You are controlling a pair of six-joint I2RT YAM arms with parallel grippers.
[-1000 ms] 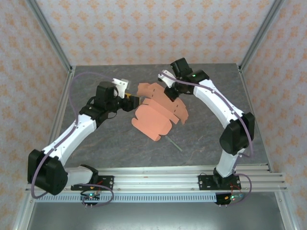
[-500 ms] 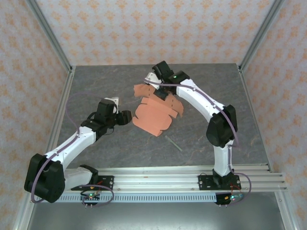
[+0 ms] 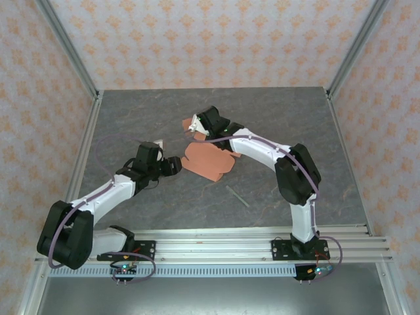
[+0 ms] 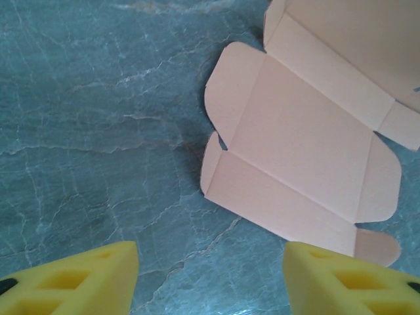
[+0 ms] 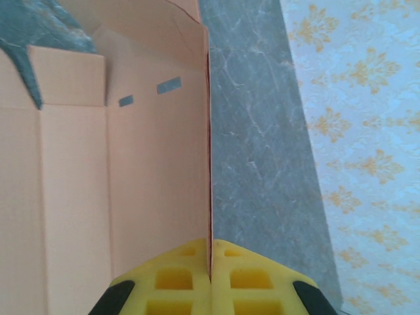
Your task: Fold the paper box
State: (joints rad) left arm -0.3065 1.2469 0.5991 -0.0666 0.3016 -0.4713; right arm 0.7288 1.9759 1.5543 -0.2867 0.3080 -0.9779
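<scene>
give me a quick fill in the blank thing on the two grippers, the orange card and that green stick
1. The right gripper is ____ on an edge of the paper box.
2. The left gripper is open and holds ____.
3. The thin greenish stick lies on the table, nearer the base of the ____ arm.

Missing words: shut; nothing; right

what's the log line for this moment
task: fold box | right gripper: shut on box edge | left gripper: open, empty, beside box | stick: loose on table
</scene>
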